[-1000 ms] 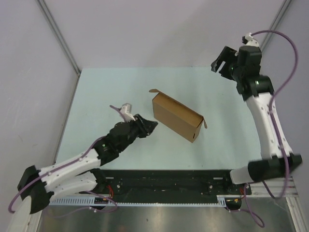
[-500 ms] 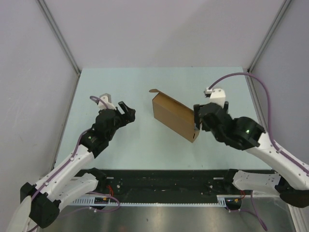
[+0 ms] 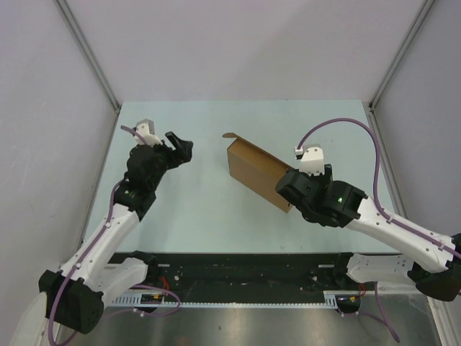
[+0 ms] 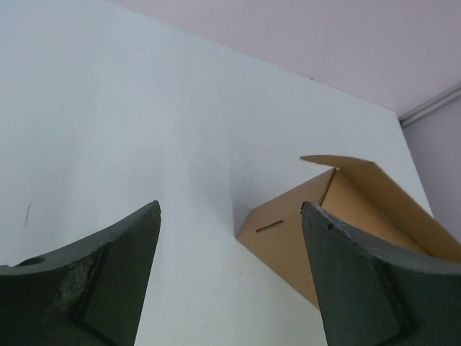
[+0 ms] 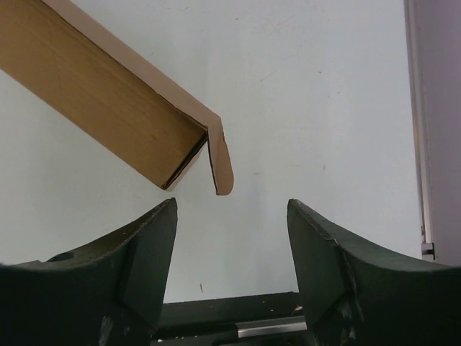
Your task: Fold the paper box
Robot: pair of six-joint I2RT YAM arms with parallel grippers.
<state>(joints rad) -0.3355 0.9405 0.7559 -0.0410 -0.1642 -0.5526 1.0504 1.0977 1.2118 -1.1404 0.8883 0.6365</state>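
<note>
The paper box (image 3: pixel 251 167) is a long brown cardboard carton lying diagonally mid-table. Its far-left end has a flap raised (image 4: pixel 338 162), with a slit in that end wall. Its near-right end is closed by an end wall, with a rounded flap (image 5: pixel 222 162) hanging loose. My left gripper (image 3: pixel 181 146) hovers left of the box, apart from it, open and empty (image 4: pixel 230 209). My right gripper (image 3: pixel 288 189) hangs over the box's near-right end, open (image 5: pixel 230 203), holding nothing. The box (image 5: pixel 101 108) lies beyond its fingertips.
The pale green table (image 3: pixel 194 209) is walled by grey panels at the back and both sides. A black rail (image 3: pixel 245 270) runs along the near edge between the arm bases. A metal frame strip (image 5: pixel 418 130) borders the table's right side.
The left gripper opened and pulled back-left, away from the box. The right arm swung from the far-right corner down onto the box's near-right end, its jaws narrowing a little.
</note>
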